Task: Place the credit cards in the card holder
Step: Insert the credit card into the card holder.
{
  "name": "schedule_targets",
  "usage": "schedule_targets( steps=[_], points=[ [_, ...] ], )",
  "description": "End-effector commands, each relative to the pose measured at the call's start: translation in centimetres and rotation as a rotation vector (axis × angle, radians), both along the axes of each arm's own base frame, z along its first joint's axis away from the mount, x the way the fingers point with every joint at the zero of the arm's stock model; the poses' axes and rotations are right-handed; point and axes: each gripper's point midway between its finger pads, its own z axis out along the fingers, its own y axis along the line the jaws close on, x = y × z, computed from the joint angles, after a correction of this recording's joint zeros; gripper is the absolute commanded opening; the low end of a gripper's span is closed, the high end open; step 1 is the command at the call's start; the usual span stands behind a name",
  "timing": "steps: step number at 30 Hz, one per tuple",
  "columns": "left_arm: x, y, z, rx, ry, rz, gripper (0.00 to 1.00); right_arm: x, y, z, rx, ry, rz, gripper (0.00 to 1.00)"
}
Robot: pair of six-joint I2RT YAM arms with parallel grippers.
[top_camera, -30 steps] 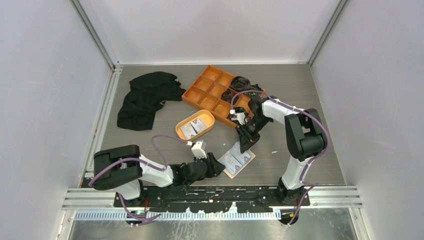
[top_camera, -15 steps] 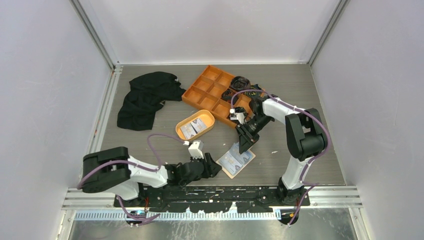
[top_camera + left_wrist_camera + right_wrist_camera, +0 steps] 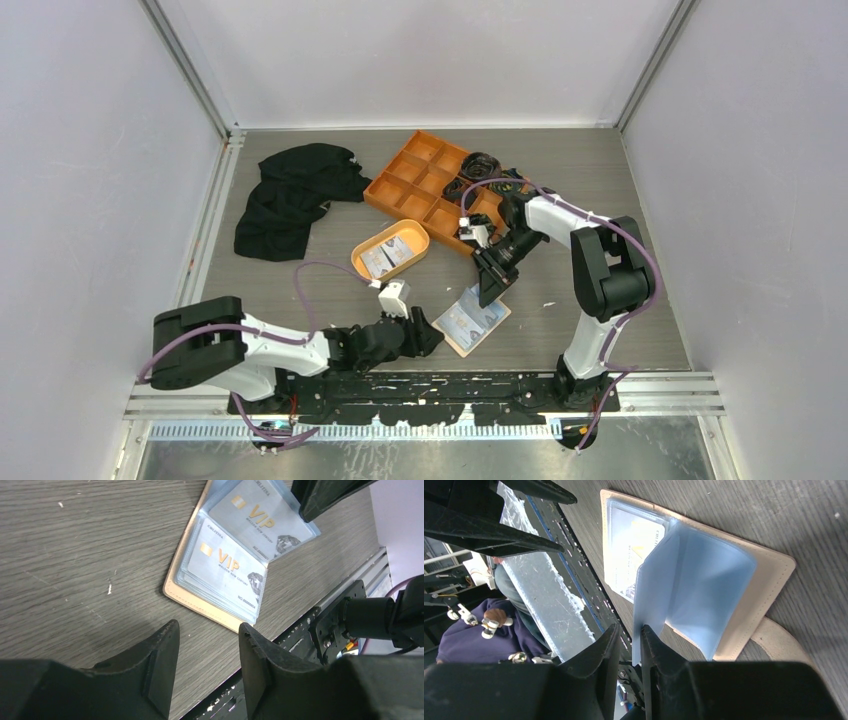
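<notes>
The holder (image 3: 774, 575) lies open and flat on the counter (image 3: 590, 200), near its front edge and between the two arms. Its clear sleeves hold cards (image 3: 227, 572) printed "VIP", two of them face up. The left gripper (image 3: 209, 626) hangs low just beside the holder's nearest corner, jaws apart with nothing between them. The right gripper (image 3: 630, 628) stands over the holder's far side, its jaws narrowly parted around the edge of a raised sleeve (image 3: 694, 580). The sleeve leans on one finger, and whether it is pinched cannot be told. More cards lie in the oval dish (image 3: 356, 262), behind and left of the holder. A divided tray (image 3: 385, 192) and a black cloth (image 3: 285, 200) sit farther back.
</notes>
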Motion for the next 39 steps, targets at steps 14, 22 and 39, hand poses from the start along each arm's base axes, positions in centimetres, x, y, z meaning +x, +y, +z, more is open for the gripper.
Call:
schedule_targets(
  steps=[14, 22, 39],
  points=[
    [0.8, -0.9, 3.6, -0.013, -0.105, -0.088, 0.51, 0.2, 0.7, 1.3, 0.05, -0.024, 0.029, 0.3],
    [0.5, -1.3, 3.8, -0.023, -0.1, -0.122, 0.51, 0.1, 0.8, 1.6, 0.066, -0.033, 0.038, 0.34],
    [0.3, -2.0, 3.2, -0.029, -0.087, -0.146, 0.51, -0.2, 1.4, 2.6, 0.119, -0.021, 0.038, 0.35]
  ],
)
